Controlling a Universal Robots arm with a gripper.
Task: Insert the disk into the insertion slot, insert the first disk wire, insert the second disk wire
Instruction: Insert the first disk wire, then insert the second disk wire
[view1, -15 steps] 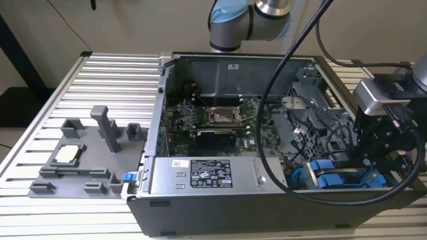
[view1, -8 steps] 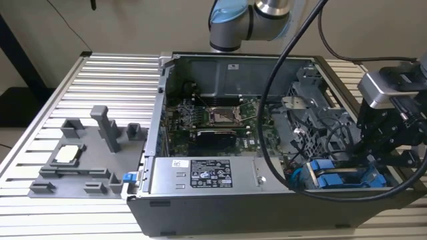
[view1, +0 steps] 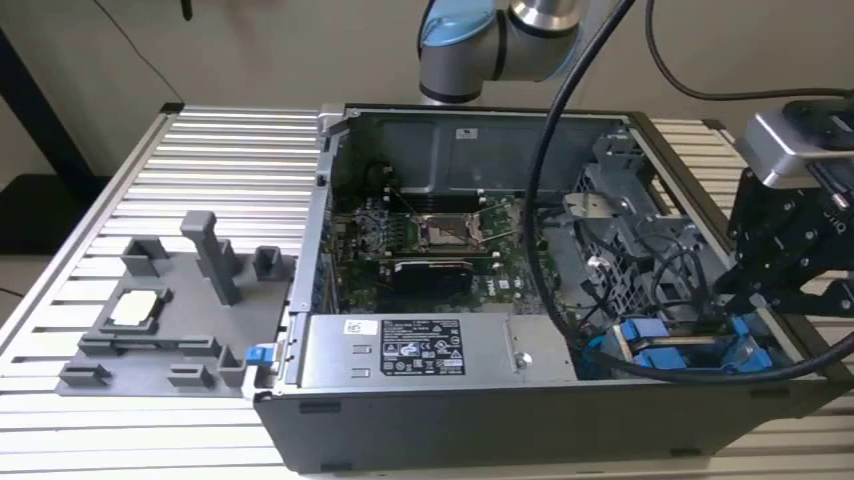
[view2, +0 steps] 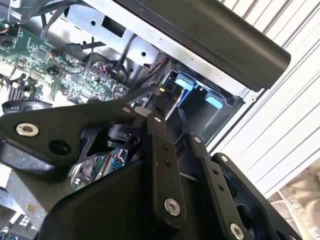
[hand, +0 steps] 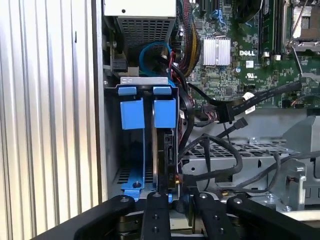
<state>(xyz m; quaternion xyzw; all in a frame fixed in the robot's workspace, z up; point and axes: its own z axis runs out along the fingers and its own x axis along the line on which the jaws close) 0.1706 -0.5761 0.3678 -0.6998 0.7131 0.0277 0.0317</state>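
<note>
The disk (hand: 163, 150) stands edge-on in the insertion slot (hand: 131, 150) of the drive cage, its blue carrier tabs (hand: 165, 112) at the far end. The bay beside it holds only a blue rail. In the exterior view the blue-railed cage (view1: 681, 352) sits at the case's front corner on the exterior view's right. My gripper (view1: 737, 305) reaches down into it. In both wrist views its fingers come close together at the disk's near end (hand: 179, 192) (view2: 165, 100). They stand a little apart, near a small connector with a yellow-orange tip (hand: 179, 178) on a thin black wire (hand: 215, 170).
A grey power-supply box (view1: 414, 350) lies along the case front, with the green board (view1: 441, 240) behind it. Loose black wires (hand: 225, 107) crowd the space beside the cage. A thick black cable (view1: 541, 200) hangs from the arm. A grey fixture (view1: 174, 320) stands on the slatted table.
</note>
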